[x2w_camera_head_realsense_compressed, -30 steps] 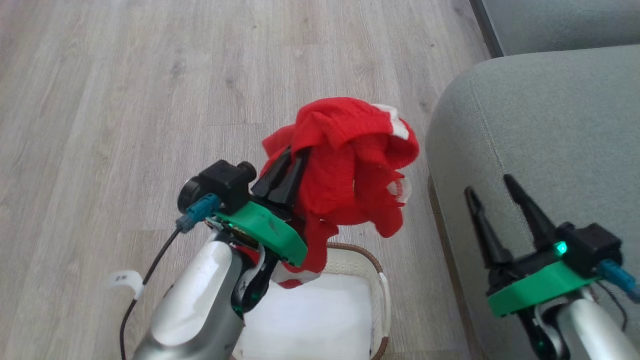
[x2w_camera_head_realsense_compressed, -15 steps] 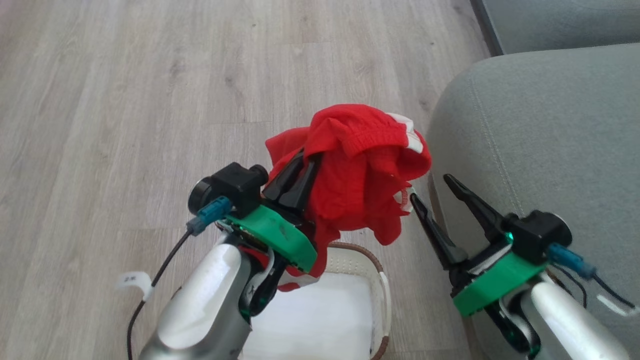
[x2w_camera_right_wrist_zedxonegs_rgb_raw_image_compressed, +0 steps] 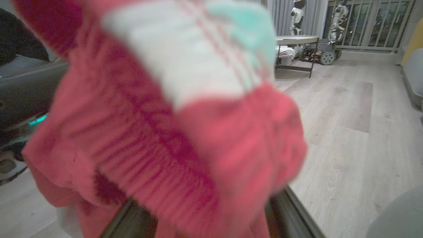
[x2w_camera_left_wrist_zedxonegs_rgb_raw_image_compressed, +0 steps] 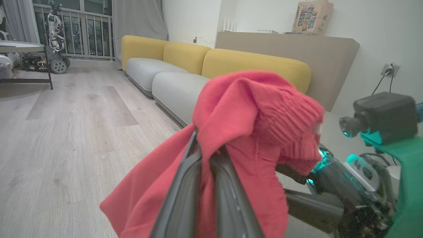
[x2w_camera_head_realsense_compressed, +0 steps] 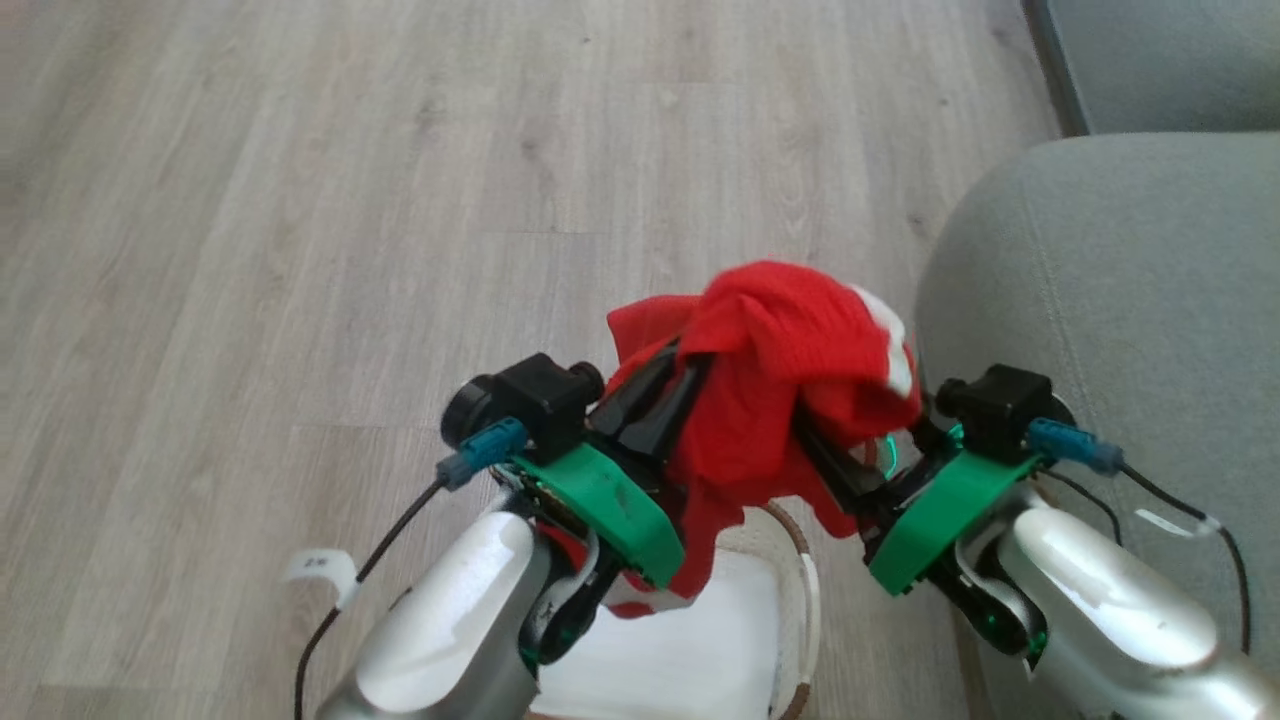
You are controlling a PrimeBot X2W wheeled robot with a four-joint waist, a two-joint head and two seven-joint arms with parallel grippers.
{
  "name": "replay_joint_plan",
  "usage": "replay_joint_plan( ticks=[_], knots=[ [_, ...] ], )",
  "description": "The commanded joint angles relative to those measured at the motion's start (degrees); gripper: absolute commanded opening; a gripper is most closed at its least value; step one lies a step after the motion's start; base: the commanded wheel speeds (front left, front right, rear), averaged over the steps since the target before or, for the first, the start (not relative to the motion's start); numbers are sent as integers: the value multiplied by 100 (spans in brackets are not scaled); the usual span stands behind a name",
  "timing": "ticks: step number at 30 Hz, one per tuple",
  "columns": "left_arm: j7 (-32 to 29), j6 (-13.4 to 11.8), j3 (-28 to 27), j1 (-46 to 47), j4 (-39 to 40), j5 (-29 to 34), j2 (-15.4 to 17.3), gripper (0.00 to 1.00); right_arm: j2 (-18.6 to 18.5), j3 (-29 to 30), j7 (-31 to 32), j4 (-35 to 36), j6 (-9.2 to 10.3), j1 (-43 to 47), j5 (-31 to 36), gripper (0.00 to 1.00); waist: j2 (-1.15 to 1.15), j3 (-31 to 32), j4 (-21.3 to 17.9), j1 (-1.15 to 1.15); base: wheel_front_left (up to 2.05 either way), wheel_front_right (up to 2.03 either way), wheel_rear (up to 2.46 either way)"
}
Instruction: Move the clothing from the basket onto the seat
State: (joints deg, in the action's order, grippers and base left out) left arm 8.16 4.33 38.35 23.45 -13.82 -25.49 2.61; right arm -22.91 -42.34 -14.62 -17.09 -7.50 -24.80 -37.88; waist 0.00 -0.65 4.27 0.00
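Basket (x2w_camera_head_realsense_compressed: 806, 600) sits at 6 o'clock, low under both arms. The left gripper (x2w_camera_head_realsense_compressed: 668, 385) is pinched tight on the clothing (x2w_camera_head_realsense_compressed: 790, 350), which hangs bunched up above the basket and flops over toward 3 o'clock. The right gripper (x2w_camera_head_realsense_compressed: 842, 474) is spread wide, with that floppy side between its fingers. The seat (x2w_camera_head_realsense_compressed: 1120, 300) is just beside it at 3 o'clock. The cable tag (x2w_camera_head_realsense_compressed: 318, 563) has writing, way too tiny to read.

I see a pale wood-plank floor (x2w_camera_head_realsense_compressed: 300, 250) below me. On it stands the basket (x2w_camera_head_realsense_compressed: 808, 600), just beside the grey-green seat (x2w_camera_head_realsense_compressed: 1120, 280).
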Motion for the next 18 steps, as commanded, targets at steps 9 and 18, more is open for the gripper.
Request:
replay_joint_plan(
  ticks=[9,18],
  knots=[
    [133,-100,247,547,63,-257,27,0,-23,-687,-38,-142,1,-658,-563,100,0,9,342,0,0,0,0],
    [204,-183,364,603,-74,-358,27,0,48,-890,-38,-220,1,-771,-553,0,0,14,385,0,0,0,0]
  ],
)
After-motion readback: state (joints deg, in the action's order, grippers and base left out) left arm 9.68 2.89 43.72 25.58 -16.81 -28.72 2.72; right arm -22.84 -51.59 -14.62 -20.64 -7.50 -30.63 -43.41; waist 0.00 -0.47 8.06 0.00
